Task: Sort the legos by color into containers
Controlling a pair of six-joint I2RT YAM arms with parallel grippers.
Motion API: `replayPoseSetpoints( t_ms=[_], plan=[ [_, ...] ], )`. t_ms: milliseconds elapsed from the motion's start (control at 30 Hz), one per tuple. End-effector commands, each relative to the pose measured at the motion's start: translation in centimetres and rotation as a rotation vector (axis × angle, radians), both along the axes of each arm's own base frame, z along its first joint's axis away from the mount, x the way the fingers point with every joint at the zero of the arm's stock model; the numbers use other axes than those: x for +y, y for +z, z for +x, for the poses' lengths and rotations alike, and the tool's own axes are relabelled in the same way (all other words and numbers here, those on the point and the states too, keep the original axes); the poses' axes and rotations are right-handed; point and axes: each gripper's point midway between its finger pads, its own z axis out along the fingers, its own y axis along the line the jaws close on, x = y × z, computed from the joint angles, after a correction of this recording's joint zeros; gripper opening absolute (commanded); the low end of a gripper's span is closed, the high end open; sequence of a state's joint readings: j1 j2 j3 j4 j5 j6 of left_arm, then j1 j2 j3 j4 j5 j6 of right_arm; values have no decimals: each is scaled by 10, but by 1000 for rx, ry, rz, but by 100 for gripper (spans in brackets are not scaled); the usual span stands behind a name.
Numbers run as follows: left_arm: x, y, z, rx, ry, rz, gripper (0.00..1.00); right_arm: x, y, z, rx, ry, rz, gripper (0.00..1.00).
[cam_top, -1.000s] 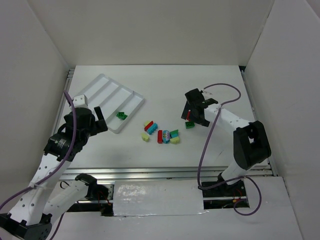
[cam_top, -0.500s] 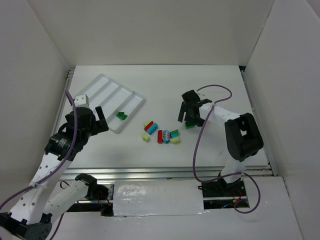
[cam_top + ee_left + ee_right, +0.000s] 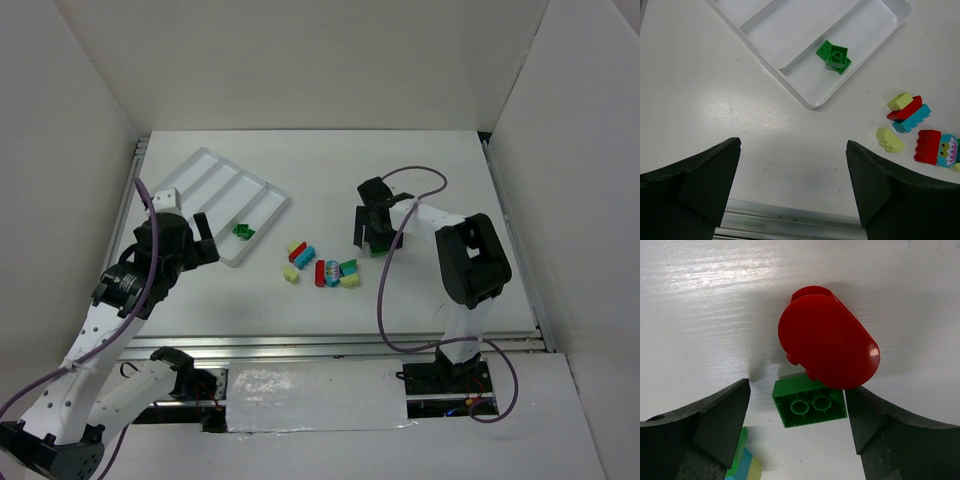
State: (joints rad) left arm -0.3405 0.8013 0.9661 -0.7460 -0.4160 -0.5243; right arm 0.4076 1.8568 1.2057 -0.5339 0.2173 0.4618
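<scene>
The right gripper (image 3: 797, 415) has swung down over a green brick (image 3: 810, 407) right of the table's centre. Its jaws are narrowing but stand spread either side, not touching, so a pick seems begun. A red rounded brick (image 3: 827, 342) crowds it. The left gripper (image 3: 792, 190) hangs spread wide near the tray (image 3: 810, 105). From above, only the red brick is hidden.

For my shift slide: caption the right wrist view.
Open jaws flank an upturned green brick, a rounded red piece just beyond it.
</scene>
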Motion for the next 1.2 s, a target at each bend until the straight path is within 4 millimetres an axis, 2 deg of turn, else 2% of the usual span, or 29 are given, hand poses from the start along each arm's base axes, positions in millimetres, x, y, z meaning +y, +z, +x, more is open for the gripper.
replayPoseSetpoints(
  t_ms=[0, 100, 133, 200, 233, 300, 367, 433, 533, 567, 633, 667, 733, 767, 800, 833, 900, 933, 1000, 1033, 1100, 1133, 1167],
  plan=[
    [-1, 4, 6, -22, -13, 3, 99, 5, 11, 7, -37, 8, 35, 82],
    [-1, 3, 6, -21, -11, 2, 99, 6, 10, 3, -40, 4, 51, 77],
    [-1, 4, 5, -21, -11, 3, 100, 6, 10, 2, -41, 3, 51, 68],
    [-1, 3, 5, -21, -12, 2, 99, 4, 10, -1, -36, -5, 50, 60],
    [-1, 3, 5, -20, -12, 2, 100, 3, 10, -2, -38, -8, 50, 59],
    [-1, 3, 5, -21, -11, 3, 100, 2, 11, -6, -37, -17, 54, 50],
    [-1, 3, 6, -21, -11, 3, 99, 4, 10, -11, -36, -14, 66, 46],
    [-1, 4, 5, -22, -11, 3, 100, 8, 17, -12, -57, -10, 82, 38],
    [0, 4, 5, -23, -9, 4, 100, 22, 32, -15, -87, 24, 104, 36],
    [0, 4, 5, -22, -8, 4, 99, 33, 44, -14, -108, 49, 116, 36],
    [0, 4, 5, -23, -3, 5, 99, 42, 58, -10, -142, 57, 121, 36],
    [1, 4, 5, -23, -1, 5, 99, 55, 75, -5, -175, 78, 136, 36],
    [2, 4, 4, -22, 7, 7, 99, 71, 89, 0, -198, 108, 164, 36],
    [3, 4, 4, -20, 11, 8, 100, 87, 101, 7, -214, 132, 186, 36],
    [4, 4, 4, -23, 16, 9, 99, 99, 103, 8, -208, 158, 205, 36],
    [5, 6, 3, -27, 24, 10, 99, 115, 108, 20, -216, 178, 220, 37],
    [7, 7, 3, -34, 31, 11, 100, 141, 107, 23, -203, 223, 238, 37],
    [7, 7, 2, -35, 36, 11, 99, 165, 108, 33, -200, 258, 276, 37],
    [8, 7, 2, -35, 40, 12, 99, 197, 109, 35, -199, 305, 326, 37],
    [8, 7, 2, -34, 41, 13, 99, 220, 115, 44, -215, 332, 370, 36],
    [8, 6, 2, -31, 40, 16, 100, 250, 122, 46, -238, 361, 435, 36],
    [8, 5, 3, -28, 42, 15, 100, 269, 128, 54, -269, 378, 488, 36],
    [8, 6, 3, -30, 41, 15, 99, 279, 131, 56, -277, 368, 527, 36]
  ],
)
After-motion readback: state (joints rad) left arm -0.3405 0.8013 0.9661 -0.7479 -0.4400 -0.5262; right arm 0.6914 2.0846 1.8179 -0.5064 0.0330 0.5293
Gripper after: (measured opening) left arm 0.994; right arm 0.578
